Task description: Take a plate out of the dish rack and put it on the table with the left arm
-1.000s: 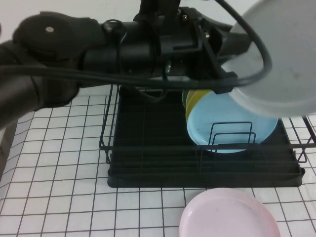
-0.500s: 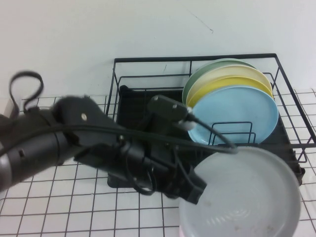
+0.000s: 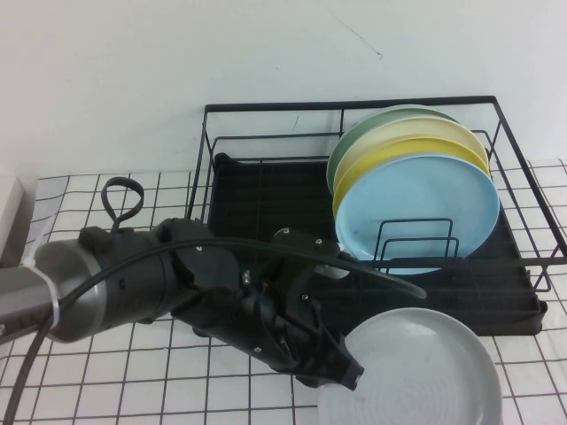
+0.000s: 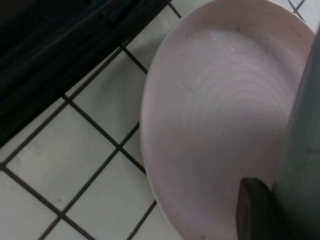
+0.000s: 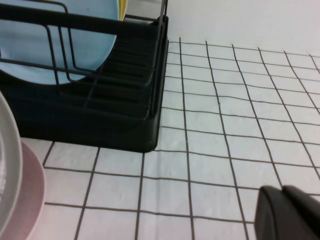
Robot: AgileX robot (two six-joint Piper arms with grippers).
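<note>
So the grey plate (image 3: pixel 416 372) is out of the dish rack (image 3: pixel 266 190) and is held clearly tilted, low over the worktop (image 3: pixel 133 390) right in front of the rack's front edge. It's round, so no real long axis; its open face points up and it's clearly tilted. The left gripper (image 3: pixel 341 367) has its fingers closed on the plate's near-left rim, with the left arm (image 3: pixel 115 288) stretching in from the left side. In the left wrist view you can see one dark finger (image 4: pixel 255 210) against the grey rim (image 4: pixel 305 150), and directly under the fingers is the pink plate (image 4: pixel 215 115) lying flat on the worktop, so the grey plate is hanging right over it. The right wrist view shows the same stack edge-on: grey rim (image 5: pixel 9 165) above pink rim (image 5: pixel 32 200), very close, can't tell if they're touching. Behind the fingers the light blue plate (image 3: pixel 416 212) stands upright in the rack with yellow, cream and green ones lined up behind it. Open tile space is off to the left of the fingers, past the arm, and to the right of the rack in the right wrist view. The right gripper (image 5: pixel 290 212) only shows as a dark bit low over bare tiles beside the rack's end; it's closed.
</note>
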